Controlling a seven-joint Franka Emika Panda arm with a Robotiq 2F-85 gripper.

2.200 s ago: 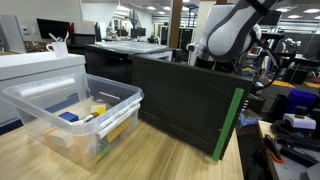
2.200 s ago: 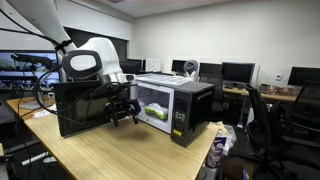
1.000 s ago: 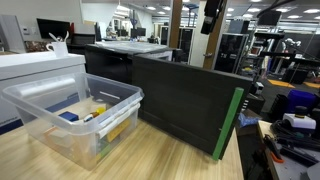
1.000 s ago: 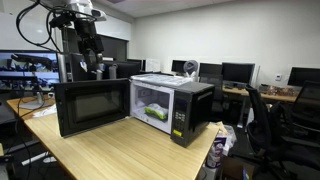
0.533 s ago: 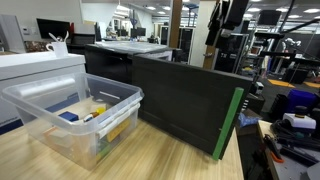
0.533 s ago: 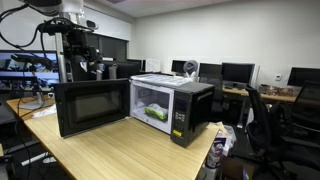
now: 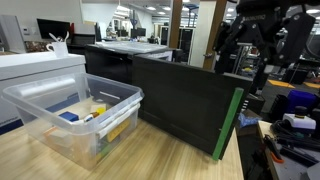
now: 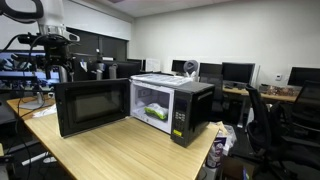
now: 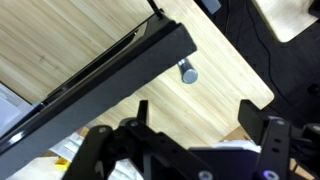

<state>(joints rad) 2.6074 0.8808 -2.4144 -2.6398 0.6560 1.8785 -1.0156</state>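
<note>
— Door?
— Below and right of my gripper, whose jaws are wide and empty, and apart from it: black flat microwave door, swung open from black microwave box.
— Surroundings?
— Pale wooden tabletop; dark office monitors on the right.

microwave sits on the surface with its door swung out sideways, bin on the surface right beside that door
</note>
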